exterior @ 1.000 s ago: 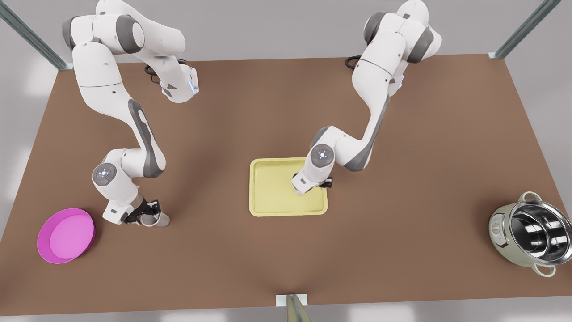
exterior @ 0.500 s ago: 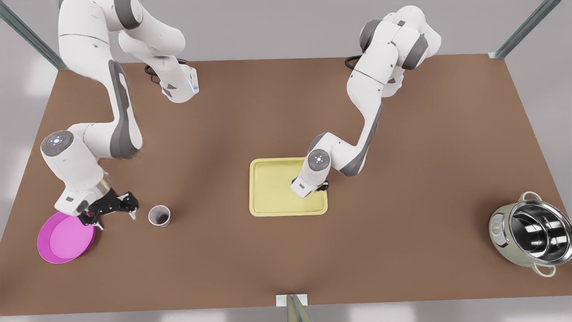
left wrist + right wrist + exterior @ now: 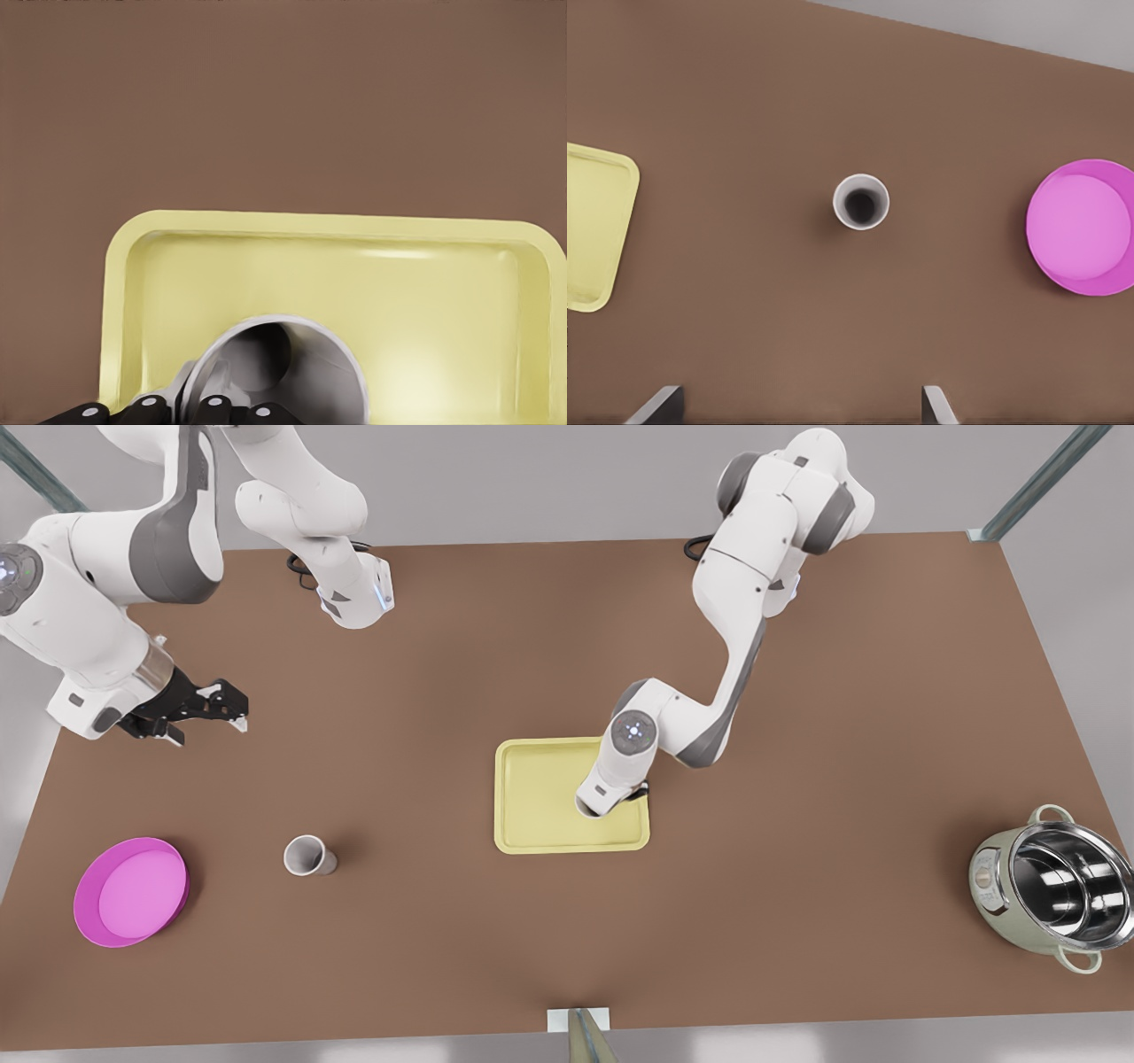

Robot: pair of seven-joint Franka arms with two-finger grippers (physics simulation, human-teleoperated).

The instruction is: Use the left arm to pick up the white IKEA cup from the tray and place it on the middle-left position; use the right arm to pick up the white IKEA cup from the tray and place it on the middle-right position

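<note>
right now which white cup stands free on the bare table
The white cup between the round magenta bowl and pale yellow tray; the other cup is in the tray at the left gripper. Right gripper hovers open.

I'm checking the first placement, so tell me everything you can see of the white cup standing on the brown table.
The white cylindrical cup looks like smooth plastic, its open mouth dark inside. It stands upright on bare brown tabletop between the round magenta bowl and the pale yellow tray, touching neither. The open right gripper hangs raised, well clear; the left gripper is over the tray.
</note>
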